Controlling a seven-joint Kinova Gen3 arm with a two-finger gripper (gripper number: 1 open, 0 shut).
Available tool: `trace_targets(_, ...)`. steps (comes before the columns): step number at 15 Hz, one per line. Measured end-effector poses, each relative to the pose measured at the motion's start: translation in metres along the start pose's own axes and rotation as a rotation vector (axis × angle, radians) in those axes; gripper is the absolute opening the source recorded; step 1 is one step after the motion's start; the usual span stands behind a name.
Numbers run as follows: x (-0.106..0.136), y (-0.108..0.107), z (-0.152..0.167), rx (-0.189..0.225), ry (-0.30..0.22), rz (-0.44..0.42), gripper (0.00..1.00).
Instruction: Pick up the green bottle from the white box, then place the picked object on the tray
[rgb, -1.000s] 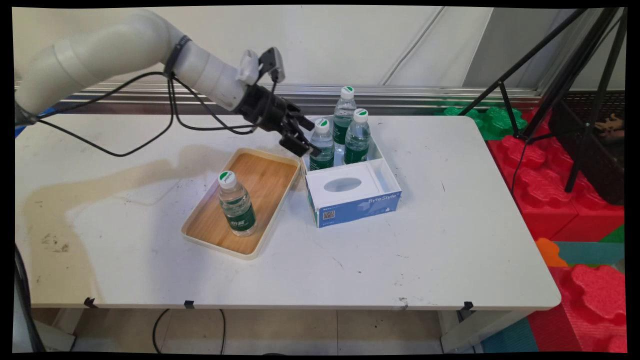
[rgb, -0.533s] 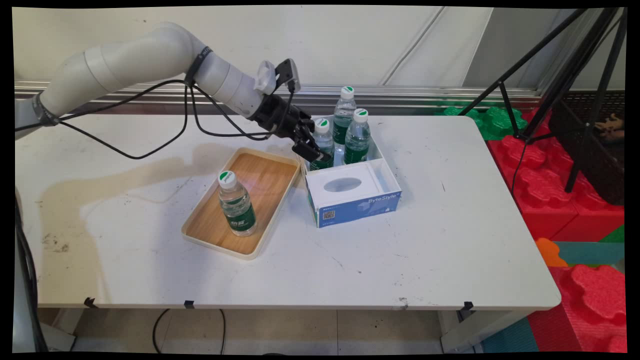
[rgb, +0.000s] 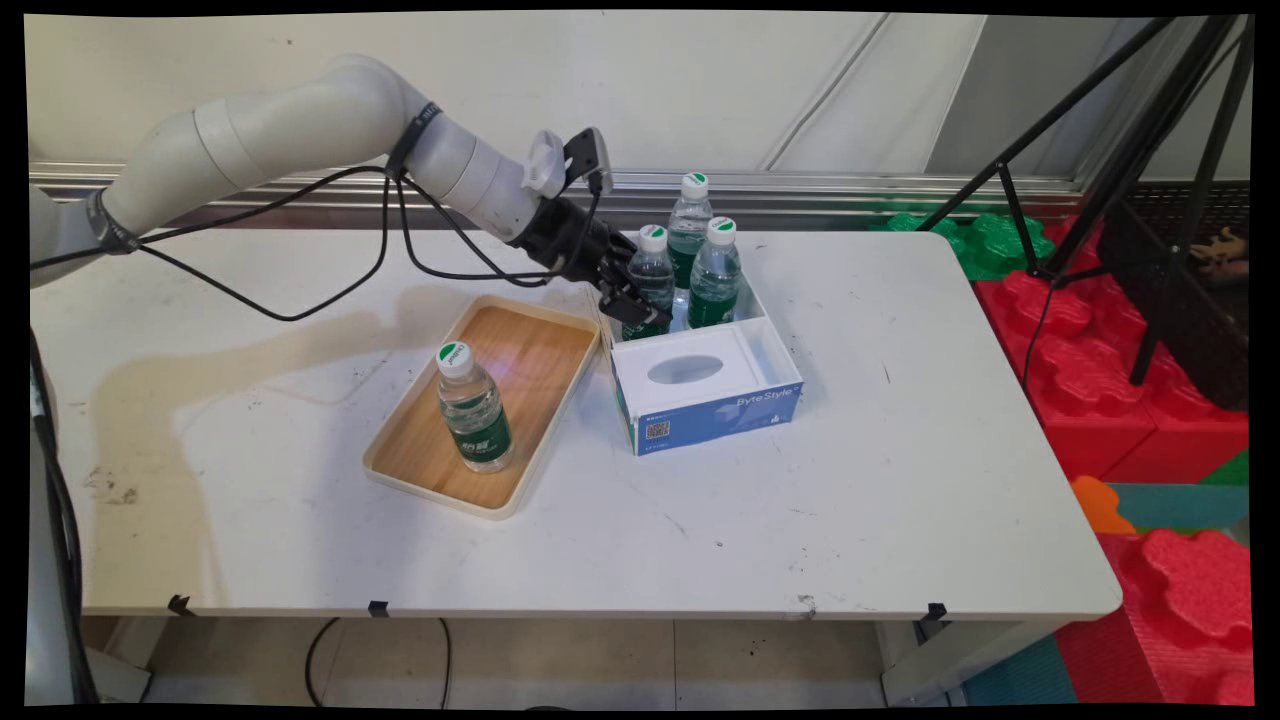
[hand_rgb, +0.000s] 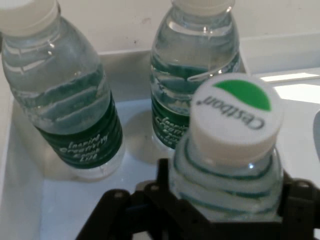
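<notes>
Black jaws (hand_rgb: 227, 207) clamp a ribbed clear plastic bottle (hand_rgb: 230, 165), white-capped.

The white arm reaches in from the upper left, angled downward, its end effector (rgb: 640, 300) clamped shut.

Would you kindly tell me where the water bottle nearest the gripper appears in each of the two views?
Main view: the nearest bottle stands in the white box, just right of the gripper.
Hand view: it fills the lower right, between the fingers.
Shared landmark: the two other bottles behind it.
</notes>
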Motion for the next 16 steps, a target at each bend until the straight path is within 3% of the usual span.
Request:
trace_targets(9,0.005,-0.004,-0.007,0.006,0.016,-0.001,0.0)
trace_targets(16,0.016,-0.009,-0.044,0.026,0.077,-0.006,0.0)
